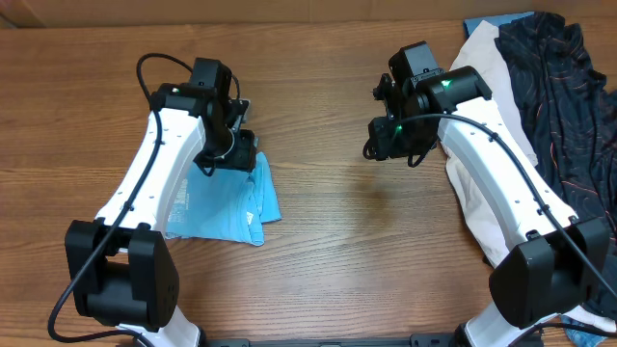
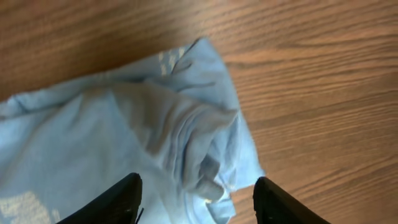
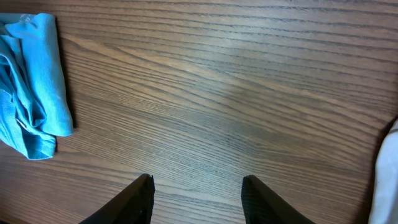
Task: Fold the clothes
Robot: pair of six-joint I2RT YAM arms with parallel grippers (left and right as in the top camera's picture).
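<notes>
The light blue T-shirt lies folded into a small bundle on the wooden table, left of centre. It covers about half of the left wrist view and shows at the left edge of the right wrist view. My left gripper hovers over its upper right part, open, with the cloth well below the fingers and nothing between them. My right gripper is open and empty above bare wood. A cream garment and a black orange-lined one lie at the far right.
The cream garment runs under the right arm down the table's right side, and its edge shows in the right wrist view. A blue scrap lies at the back right. Bare wooden table separates the two arms.
</notes>
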